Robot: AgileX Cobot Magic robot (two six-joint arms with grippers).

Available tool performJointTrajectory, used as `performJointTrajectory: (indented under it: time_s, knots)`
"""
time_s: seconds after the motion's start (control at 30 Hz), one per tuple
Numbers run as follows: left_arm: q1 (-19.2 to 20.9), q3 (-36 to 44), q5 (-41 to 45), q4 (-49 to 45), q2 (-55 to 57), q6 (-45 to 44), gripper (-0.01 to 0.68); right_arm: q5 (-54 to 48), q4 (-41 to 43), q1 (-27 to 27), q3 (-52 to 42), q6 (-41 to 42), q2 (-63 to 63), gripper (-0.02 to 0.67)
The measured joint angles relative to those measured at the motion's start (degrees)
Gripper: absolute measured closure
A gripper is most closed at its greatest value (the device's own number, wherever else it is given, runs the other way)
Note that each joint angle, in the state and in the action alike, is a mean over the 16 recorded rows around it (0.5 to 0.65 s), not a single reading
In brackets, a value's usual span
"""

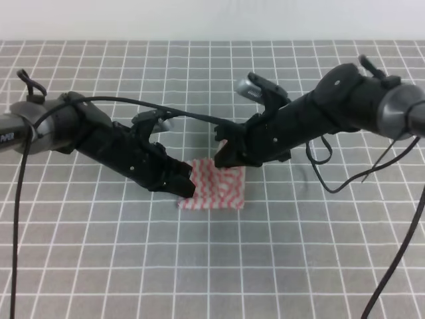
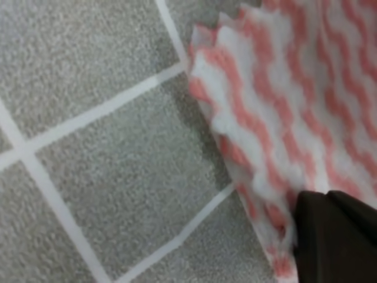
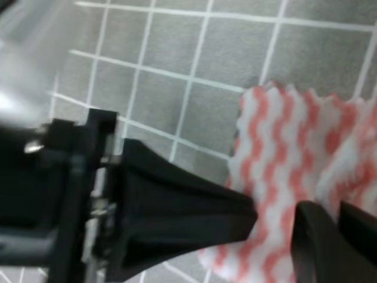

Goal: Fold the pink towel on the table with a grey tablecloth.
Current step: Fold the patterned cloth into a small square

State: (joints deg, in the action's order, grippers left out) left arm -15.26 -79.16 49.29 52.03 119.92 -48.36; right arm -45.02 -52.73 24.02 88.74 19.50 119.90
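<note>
On the table with a grey tablecloth (image 1: 99,266), one pink towel (image 1: 222,189), two pincers.

The exterior high view looks down from the near side across the whole surface (image 1: 212,266), both arms in frame. Each wrist view sits very close, angled down at the grid — the left beside the pink towel (image 2: 294,100), the right over it (image 3: 283,153). All three share that towel (image 1: 219,186).

Both arms angled inward & down, L pincer (image 1: 182,181) and R pincer (image 1: 226,154) low, near each other.
</note>
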Motion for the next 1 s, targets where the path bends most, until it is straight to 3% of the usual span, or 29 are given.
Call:
performJointTrajectory:
  time_s: [1.0]
  knots:
    - [-0.1,0.0,-2.2,-1.8,-1.0,-1.5,0.676,-4.6,-4.3,0.6,4.5,1.3,3.1,0.659]
